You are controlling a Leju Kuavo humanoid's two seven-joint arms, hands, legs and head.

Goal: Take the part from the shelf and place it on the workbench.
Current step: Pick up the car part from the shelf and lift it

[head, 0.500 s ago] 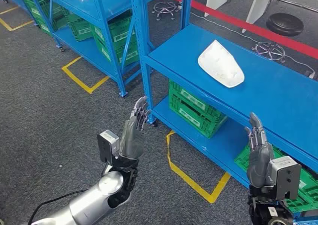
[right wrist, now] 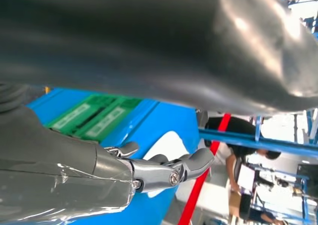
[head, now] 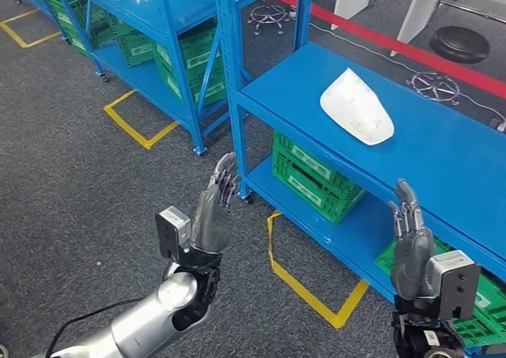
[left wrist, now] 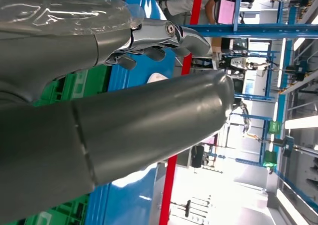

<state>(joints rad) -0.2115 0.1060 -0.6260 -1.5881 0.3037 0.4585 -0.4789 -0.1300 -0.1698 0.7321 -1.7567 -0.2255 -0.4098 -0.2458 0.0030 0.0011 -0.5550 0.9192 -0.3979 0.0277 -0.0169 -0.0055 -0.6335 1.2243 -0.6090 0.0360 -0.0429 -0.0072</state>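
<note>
White part (head: pixel 356 106) beyond right hand (head: pixel 410 243)

1. Dark grey speckled carpet floor (head: pixel 71 160) carries yellow tape outlines (head: pixel 132 129).
2. Blue steel shelving racks (head: pixel 179 50) hold green plastic slatted crates (head: pixel 310 176).
3. A red floor stripe (head: pixel 417 51) runs beside a black round stool (head: pixel 458 42).

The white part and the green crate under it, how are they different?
The white part lies on top of the blue shelf; the green crate sits on the lower level beneath. The white part is smooth and rounded, tapering at one end; the green crate is boxy with slotted sides and white labels. Neither is touched by the left hand or the right hand.
</note>
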